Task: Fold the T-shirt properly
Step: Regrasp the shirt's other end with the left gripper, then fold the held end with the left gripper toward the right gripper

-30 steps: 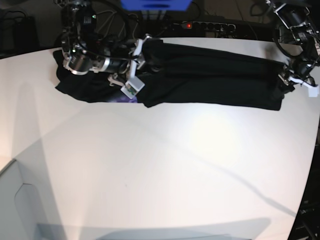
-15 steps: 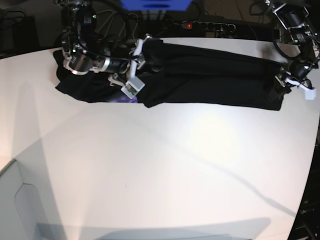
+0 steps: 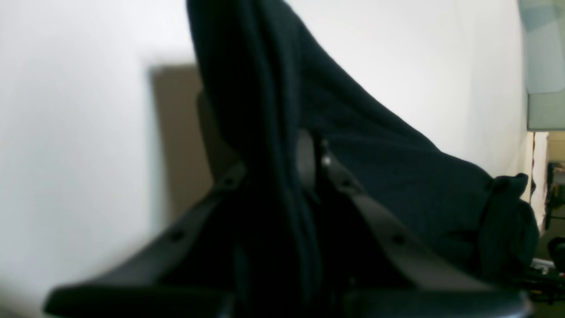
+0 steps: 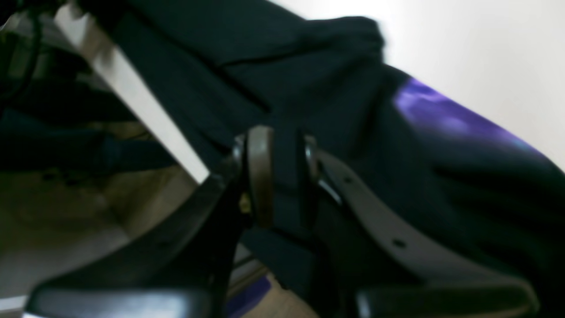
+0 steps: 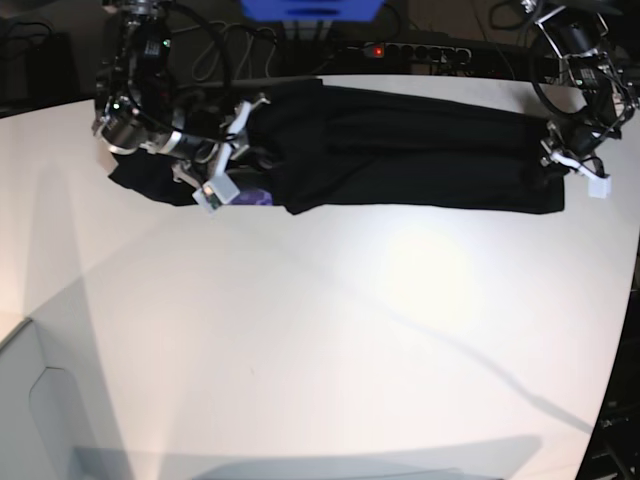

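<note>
The left (image 3: 273, 176) claw clenches one end of the black T-shirt (image 5: 400, 150) stretched along the white counter (image 5: 350, 330).

The T-shirt (image 5: 400, 150) is soft, matt black cloth lying on a smooth, faintly glossy white table (image 5: 350, 340).
</note>
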Controlling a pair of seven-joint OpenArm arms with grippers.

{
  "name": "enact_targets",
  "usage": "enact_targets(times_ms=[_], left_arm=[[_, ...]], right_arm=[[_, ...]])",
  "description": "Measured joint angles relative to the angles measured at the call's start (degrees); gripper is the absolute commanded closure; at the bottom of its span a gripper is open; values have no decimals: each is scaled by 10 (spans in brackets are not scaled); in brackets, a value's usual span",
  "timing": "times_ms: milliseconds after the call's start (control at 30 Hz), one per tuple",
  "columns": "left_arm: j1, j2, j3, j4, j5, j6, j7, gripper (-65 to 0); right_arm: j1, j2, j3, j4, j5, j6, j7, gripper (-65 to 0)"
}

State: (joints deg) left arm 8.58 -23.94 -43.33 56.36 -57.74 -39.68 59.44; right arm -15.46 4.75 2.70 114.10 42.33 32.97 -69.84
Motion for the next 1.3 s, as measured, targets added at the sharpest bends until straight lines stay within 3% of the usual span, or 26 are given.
enact_targets(times_ms=[300,433,667,933,1300], left_arm=[[36,35,-53,151,53,11,81,-1],[42,60,-91,266,45,12,133,-1],[39,102,-86,414,-5,9,175,-4],[18,116,76,432,15,11,177,-3],[-32,199,244,432,154,13,176,-4]], right_arm=[[-14,12,130,-2,1,0,2,-106],[-24,11,200,-3,-2,0,-4,-106],[-33,9,261,-3,-1,0,-4,-108],[-49,8,274,-3,1,0,2,-110],[-57,6,280,-3,0,0,2,-110]])
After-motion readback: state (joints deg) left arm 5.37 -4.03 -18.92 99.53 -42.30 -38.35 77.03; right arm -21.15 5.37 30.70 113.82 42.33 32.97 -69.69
